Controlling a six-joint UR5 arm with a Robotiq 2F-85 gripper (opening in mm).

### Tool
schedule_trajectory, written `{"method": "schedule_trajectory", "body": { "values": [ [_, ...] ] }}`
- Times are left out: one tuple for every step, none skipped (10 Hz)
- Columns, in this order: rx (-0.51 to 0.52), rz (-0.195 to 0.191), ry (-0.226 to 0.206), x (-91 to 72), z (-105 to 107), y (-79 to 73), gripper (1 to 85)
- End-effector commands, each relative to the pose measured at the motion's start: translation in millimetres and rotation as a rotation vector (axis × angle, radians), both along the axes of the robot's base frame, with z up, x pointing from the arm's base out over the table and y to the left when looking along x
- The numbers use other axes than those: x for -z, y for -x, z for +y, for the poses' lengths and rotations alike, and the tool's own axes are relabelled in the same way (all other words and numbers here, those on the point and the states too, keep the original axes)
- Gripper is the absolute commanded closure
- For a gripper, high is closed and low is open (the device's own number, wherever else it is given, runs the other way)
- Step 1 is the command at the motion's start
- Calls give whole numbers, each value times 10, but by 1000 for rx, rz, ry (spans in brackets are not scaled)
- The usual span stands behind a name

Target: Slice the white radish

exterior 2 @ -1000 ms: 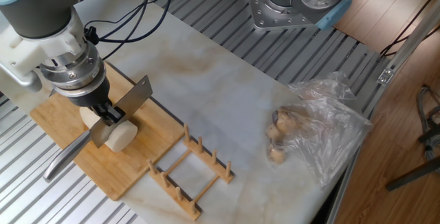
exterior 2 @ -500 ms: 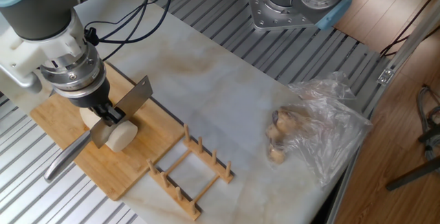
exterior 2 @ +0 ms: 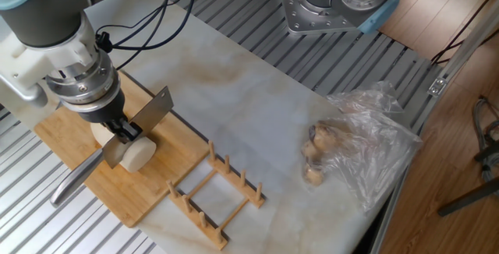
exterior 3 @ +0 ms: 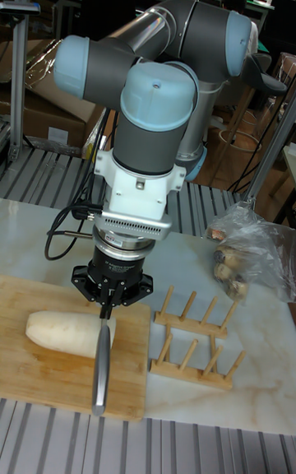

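The white radish (exterior 3: 67,332) lies on its side on a bamboo cutting board (exterior 3: 49,375); its cut end (exterior 2: 137,155) shows past the blade in the fixed view. My gripper (exterior 2: 123,130) is shut on a knife whose grey blade (exterior 2: 148,117) stands edge-down across the radish near that end. The steel handle (exterior 2: 76,178) sticks out over the board's front edge. In the tall fixed view the gripper (exterior 3: 105,307) sits right over the radish's right end and the knife (exterior 3: 102,367) points at the camera.
A wooden dish rack (exterior 2: 216,197) stands just right of the board. Further right lies a clear plastic bag (exterior 2: 366,149) holding brownish lumps (exterior 2: 315,154). My own arm's base (exterior 2: 331,3) is at the back. The marble sheet (exterior 2: 257,106) lies over a slatted metal table.
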State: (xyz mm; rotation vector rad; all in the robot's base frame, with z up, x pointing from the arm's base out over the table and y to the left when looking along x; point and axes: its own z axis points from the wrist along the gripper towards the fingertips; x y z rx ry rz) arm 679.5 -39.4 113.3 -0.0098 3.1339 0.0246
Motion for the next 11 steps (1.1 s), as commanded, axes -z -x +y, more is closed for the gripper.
{"method": "schedule_trajectory", "body": {
  "values": [
    [7,-1,-11,14,25,-14,843],
    [9,-1,-11,20,28,-15,843],
    [9,-1,-11,26,29,-16,843],
    [9,-1,-11,34,30,-18,843],
    [10,-3,-10,43,29,-24,843],
    [10,-3,-10,47,29,-25,843],
    [10,-3,-10,50,29,-27,843],
    [10,-3,-10,54,30,-28,843],
    [10,-4,-10,61,31,-35,843],
    [10,-4,-10,70,35,-37,843],
    [12,-6,-10,80,40,-42,843]
  ]
}}
